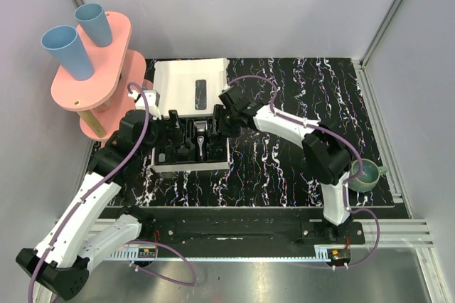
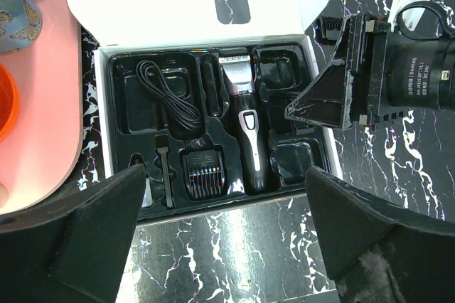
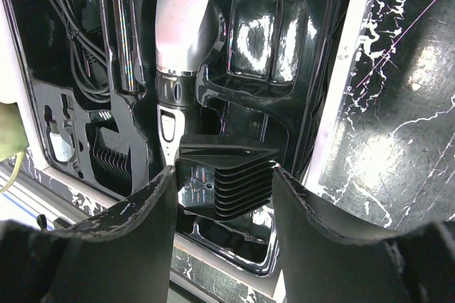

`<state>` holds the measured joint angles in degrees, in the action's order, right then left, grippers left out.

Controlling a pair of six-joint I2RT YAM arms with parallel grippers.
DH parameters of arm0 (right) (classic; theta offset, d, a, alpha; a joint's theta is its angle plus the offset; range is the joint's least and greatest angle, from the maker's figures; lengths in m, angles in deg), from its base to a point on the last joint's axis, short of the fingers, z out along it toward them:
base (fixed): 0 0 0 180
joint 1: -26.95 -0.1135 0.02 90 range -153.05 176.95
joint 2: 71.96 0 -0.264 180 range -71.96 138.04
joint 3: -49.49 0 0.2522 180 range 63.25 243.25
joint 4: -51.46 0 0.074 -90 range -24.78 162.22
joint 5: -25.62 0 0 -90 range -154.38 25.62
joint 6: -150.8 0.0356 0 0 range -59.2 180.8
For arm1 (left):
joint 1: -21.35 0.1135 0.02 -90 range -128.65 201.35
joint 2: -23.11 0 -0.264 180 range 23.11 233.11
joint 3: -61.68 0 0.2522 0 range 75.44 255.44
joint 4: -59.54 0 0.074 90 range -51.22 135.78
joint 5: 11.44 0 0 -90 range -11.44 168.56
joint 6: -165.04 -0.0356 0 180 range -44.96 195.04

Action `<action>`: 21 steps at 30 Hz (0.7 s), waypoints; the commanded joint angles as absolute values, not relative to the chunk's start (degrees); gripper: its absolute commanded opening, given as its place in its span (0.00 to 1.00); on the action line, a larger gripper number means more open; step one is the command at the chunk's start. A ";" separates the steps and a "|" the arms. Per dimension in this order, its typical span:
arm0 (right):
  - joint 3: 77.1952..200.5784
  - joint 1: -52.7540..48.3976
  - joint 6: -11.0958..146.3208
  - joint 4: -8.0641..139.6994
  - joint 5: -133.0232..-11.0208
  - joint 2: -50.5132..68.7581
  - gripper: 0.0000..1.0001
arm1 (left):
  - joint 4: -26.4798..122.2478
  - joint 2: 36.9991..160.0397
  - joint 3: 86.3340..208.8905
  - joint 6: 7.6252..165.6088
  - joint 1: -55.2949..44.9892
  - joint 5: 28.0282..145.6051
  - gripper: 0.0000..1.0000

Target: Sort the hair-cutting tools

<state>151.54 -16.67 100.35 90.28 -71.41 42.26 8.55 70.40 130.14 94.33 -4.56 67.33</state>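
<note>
Though partly filled, not yet sorted through. Seated in the black moulded tray (image 2: 122, 121): a slim clipper (image 2: 242, 121) down the middle, one comb attachment (image 2: 205, 175) in the slot to its left, a coiled cable (image 2: 167, 97), a thin brush (image 2: 163, 171). Pinched between the right fingers (image 3: 135, 225), a second comb attachment (image 3: 226, 175), hanging just above the tray's right-hand pockets and not set down. Left fingers (image 2: 99, 225) spread wide, gripping nothing, poised over the near edge of the white box (image 2: 178, 4). Left to do, by the look of it: lowering that held comb into a bare pocket, with at least two on the right side unfilled. Cannot tell of other loose pieces on the counter (image 2: 227, 253). Tray thin and glossy, glaring off rounded hollows. Clipper matt black with a silvery-grey head, fine-toothed at the tip. Combs hard black plastic, wedge-shaped, with parallel ribbed teeth. Cable rubbery and looped; box plain cardboard; counter black, veined white like marble.
</note>
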 commanded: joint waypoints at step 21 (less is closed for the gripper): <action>163.17 -19.28 100.97 98.79 -62.28 49.33 0.57 | 10.36 70.22 129.94 94.46 -4.23 66.78 0.99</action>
